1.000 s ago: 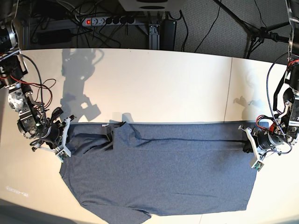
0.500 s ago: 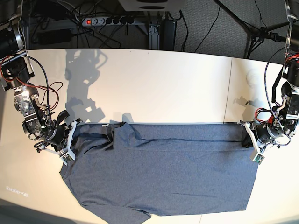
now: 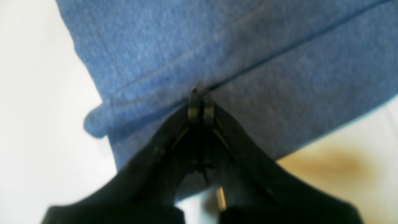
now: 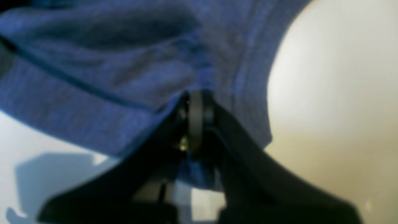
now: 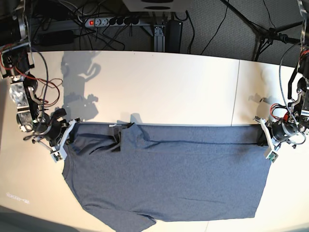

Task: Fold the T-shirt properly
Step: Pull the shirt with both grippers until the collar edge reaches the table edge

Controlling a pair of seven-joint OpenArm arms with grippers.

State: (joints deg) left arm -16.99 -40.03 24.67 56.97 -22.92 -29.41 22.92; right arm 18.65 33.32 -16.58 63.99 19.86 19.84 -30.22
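Shirt (image 5: 169, 176) lies across the near half of the table (image 5: 169, 92), plain side up, no lettering showing, w/ its top part doubled over so a dark fold edge runs side to side just under the upper border. You've got a bunched flap near the collar end, on the base view's left, and the hem end sits on its right. Lower left edge hangs near the table's front edge. Your left gripper (image 5: 263, 140), on the base view's right, has its jaws pressed together on the shirt (image 3: 236, 56) right at that fold line; the wrist cam shows the tips (image 3: 200, 107) meeting w/ cloth between them. Your right gripper (image 5: 67, 137), on the base view's left, is likewise clamped tight on the shirt (image 4: 102, 71) at a rumpled edge by the sleeve; its tips (image 4: 196, 119) look closed in the blurry wrist view. Both arms sit at the shirt's upper corners, well apart. Power strip (image 5: 111, 21) and cables lie behind the table.
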